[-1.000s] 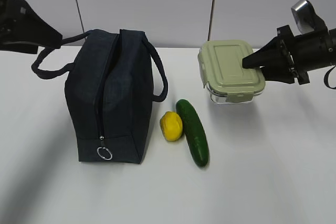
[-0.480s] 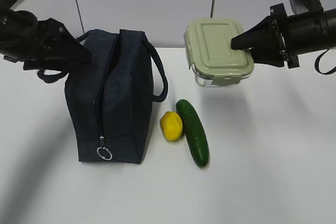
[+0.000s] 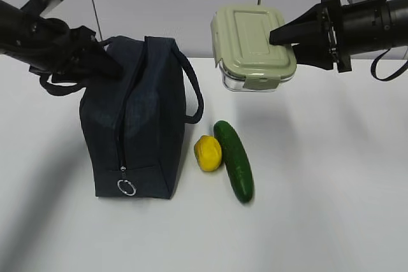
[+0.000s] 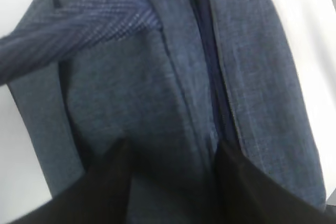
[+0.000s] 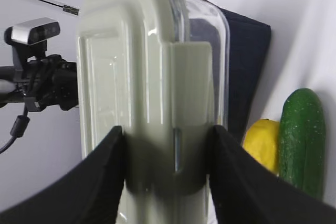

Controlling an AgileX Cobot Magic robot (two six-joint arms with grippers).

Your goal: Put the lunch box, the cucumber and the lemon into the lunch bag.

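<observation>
Nearest the camera in the exterior view, a silver ring pull (image 3: pixel 127 187) is seen hanging at the lower front of the dark navy, boxy fabric lunch bag (image 3: pixel 137 132), which stands upright on the white surface (image 3: pixel 306 221). Just right of the bag, the small oval bright yellow lemon (image 3: pixel 208 153) is laid on the surface, touching or nearly touching the long, dark green, smooth cucumber (image 3: pixel 234 160) on its right.

Farther back on the left, the left claw (image 3: pixel 108 65) is placed at the bag's top rear, beside the loop handle (image 3: pixel 60 87). In the left wrist view its two dark fingers (image 4: pixel 110 182) are spread either side of a fold of navy fabric next to the zipper line; whether the fabric is actually pinched cannot be told.

Farther back on the right, the rectangular clear lunch box with its sage-green snap-on lid (image 3: pixel 254 46) is held off the surface, tilted so that the lid faces the camera. It is gripped at its right end by the right claw (image 3: pixel 280 35), whose fingers (image 5: pixel 100 177) are clamped across the lid and the clear base, as seen from the right wrist.
</observation>
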